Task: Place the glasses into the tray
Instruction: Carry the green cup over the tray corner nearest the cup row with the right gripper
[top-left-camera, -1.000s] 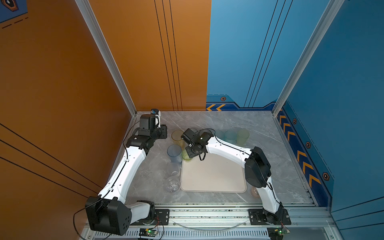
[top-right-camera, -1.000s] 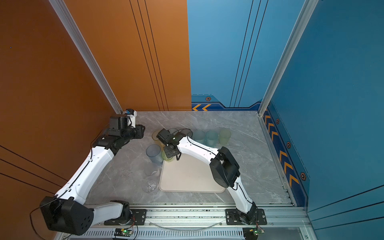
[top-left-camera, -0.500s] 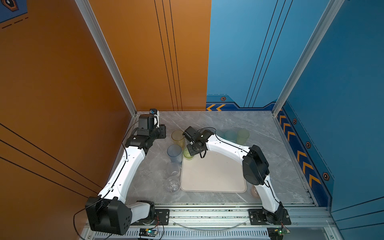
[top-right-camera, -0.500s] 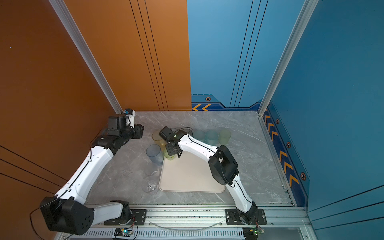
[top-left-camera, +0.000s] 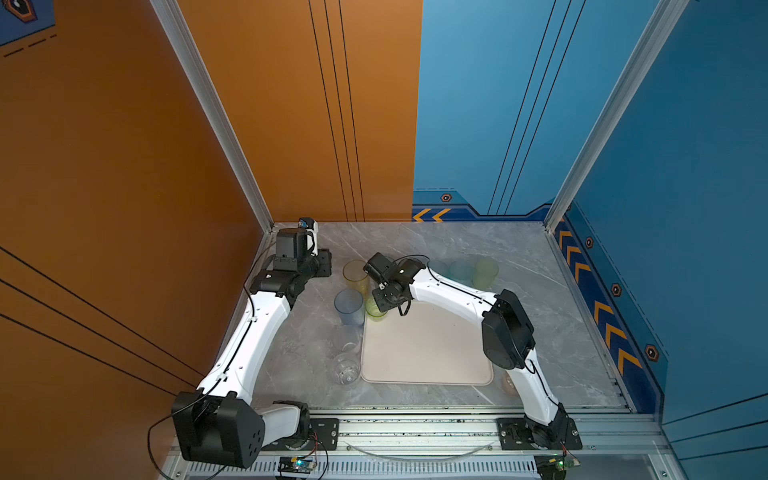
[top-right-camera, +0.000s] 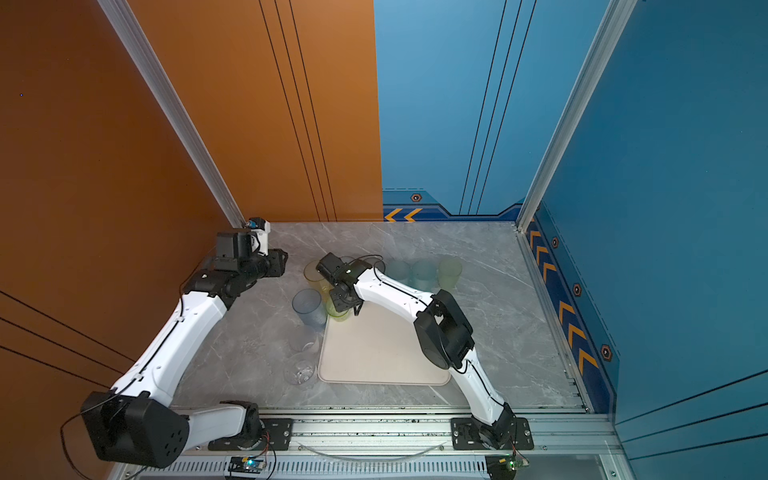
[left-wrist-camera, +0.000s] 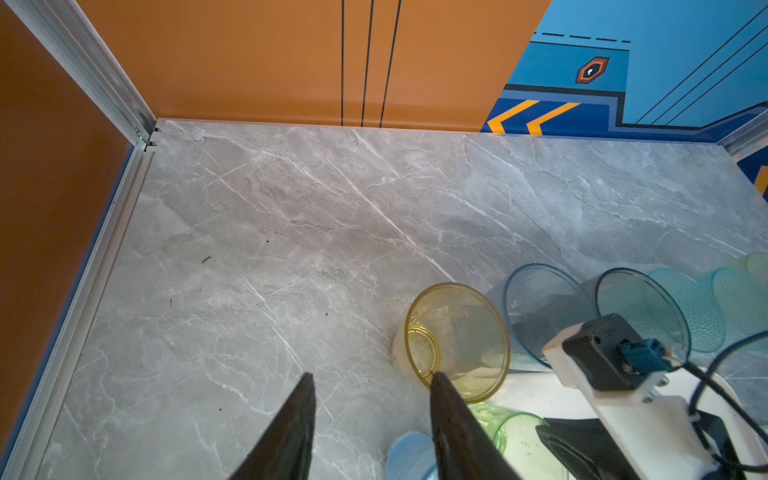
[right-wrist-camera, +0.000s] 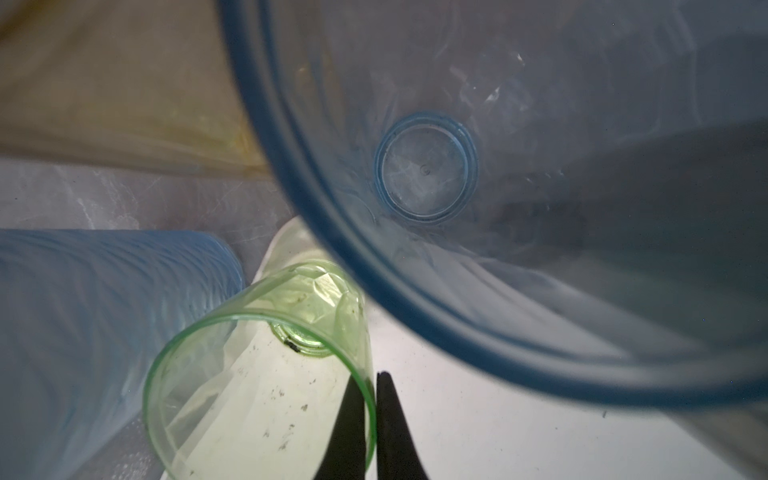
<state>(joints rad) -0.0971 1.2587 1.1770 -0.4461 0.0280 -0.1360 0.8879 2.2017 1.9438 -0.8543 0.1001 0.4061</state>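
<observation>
Right gripper, over the far-left corner of the large cream-white rectangular tray and beside the tall ribbed blue translucent tumbler just off that corner, clamps one wall of the short green translucent tumbler standing there. Such a thin one-sided pinch could let it swing, catch the tray's rim and topple, or knock the blue one. Its arm stretches across the tray, wrist bent down. Left gripper hangs open, empty, beyond that corner.

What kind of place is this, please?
Probably a robot test cell: two white arms mounted on an aluminium rail, a marble-look tabletop, and orange and blue wall panels enclosing it.
</observation>
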